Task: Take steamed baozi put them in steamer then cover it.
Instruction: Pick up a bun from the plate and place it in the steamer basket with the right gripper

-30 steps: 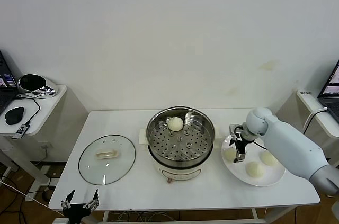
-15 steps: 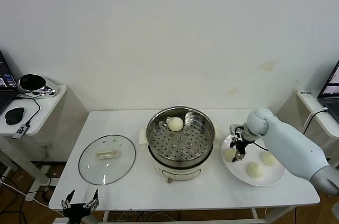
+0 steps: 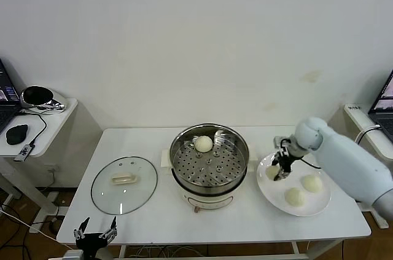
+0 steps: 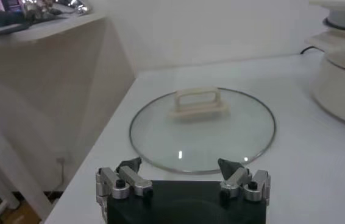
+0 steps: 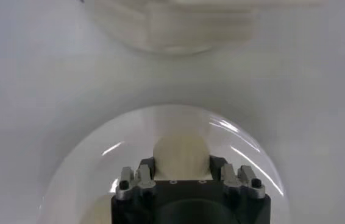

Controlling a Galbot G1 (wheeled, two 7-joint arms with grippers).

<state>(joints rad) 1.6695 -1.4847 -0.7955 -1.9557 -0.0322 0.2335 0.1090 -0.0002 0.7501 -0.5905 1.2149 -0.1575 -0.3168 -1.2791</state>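
My right gripper (image 3: 281,168) is shut on a steamed baozi (image 3: 272,173) at the left side of the white plate (image 3: 307,209). In the right wrist view that bun (image 5: 181,151) sits between the jaws of the gripper (image 5: 181,167), over the plate; I cannot tell whether it still touches it. Two more baozi (image 3: 294,196) (image 3: 312,183) lie on the plate. Another baozi (image 3: 203,144) rests on the perforated tray at the back of the steamer (image 3: 239,149). The glass cover (image 3: 124,184) lies flat on the table to the steamer's left. My left gripper (image 3: 94,235) stands open at the table's front left corner.
In the left wrist view the cover (image 4: 239,131) with its cream handle (image 4: 198,103) lies just ahead of the open left gripper (image 4: 183,176), with the steamer's white base (image 4: 343,79) beyond. A side table (image 3: 43,118) holding a mouse and headphones stands at the left.
The right gripper's jaws have closed from wide open onto the baozi at the plate's left side, and that arm has shifted slightly to the right. The left arm has moved very slightly to the right.
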